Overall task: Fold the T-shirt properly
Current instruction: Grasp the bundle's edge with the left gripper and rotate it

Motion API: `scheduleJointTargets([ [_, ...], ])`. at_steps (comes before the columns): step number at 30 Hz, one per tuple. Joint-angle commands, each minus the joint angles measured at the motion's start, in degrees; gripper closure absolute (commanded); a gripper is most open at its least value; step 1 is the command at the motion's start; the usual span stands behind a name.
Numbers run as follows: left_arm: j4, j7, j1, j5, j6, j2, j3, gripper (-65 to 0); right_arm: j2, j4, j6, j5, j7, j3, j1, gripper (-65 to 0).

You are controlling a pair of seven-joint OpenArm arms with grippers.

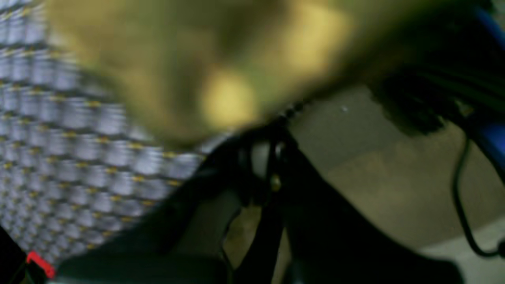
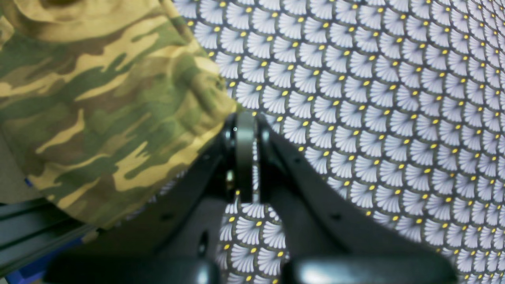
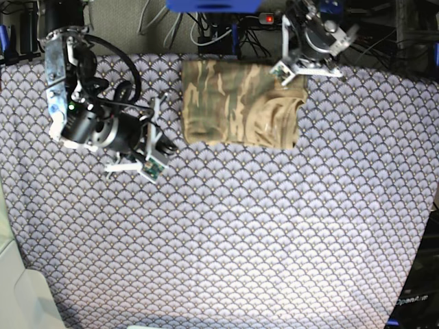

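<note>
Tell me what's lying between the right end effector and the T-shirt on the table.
Nothing but bare patterned table cloth: in the base view the right end effector sits apart from the folded T-shirt.

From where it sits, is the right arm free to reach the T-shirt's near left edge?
Probably yes: the right tool is shut beside the T-shirt, with only bare table cloth between.

T-shirt [image 1: 189,71] smeared to blur in left wrist view, cut off by right wrist frame's left edge.
</note>
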Motion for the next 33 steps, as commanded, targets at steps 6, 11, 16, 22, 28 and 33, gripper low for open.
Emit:
scheduleJointTargets([
  [6,0.66,-0.13,-2.01,0.34,0.29,1.3,0.18,0.0,0.34,0.74,0.19,0.79,1.03,0.29,-0.02,0.0],
  [11,0.4,0.31,-4.73,0.34,0.29,2.8,0.27,0.0,0.34,0.56,0.19,0.79,1.12,0.29,-0.02,0.0],
  [16,-1.18,0.31,-7.02,0.34,0.29,3.24,0.36,0.0,0.34,0.56,0.19,0.7,1.03,0.29,-0.02,0.0],
  [22,-6.98,0.31,-10.27,0.34,0.29,3.24,0.18,0.0,0.34,0.56,0.19,0.7,1.03,0.2,-0.02,0.0],
  [28,-8.39,0.31,-13.7,0.34,0.29,5.17,-0.34,0.0,0.51,0.47,0.19,0.7,1.03,0.2,0.25,0.0],
  [33,-8.39,0.4,-16.34,0.34,0.29,7.28,-0.34,0.0,1.13,0.03,0.19,0.7,1.12,0.2,0.69,0.0],
])
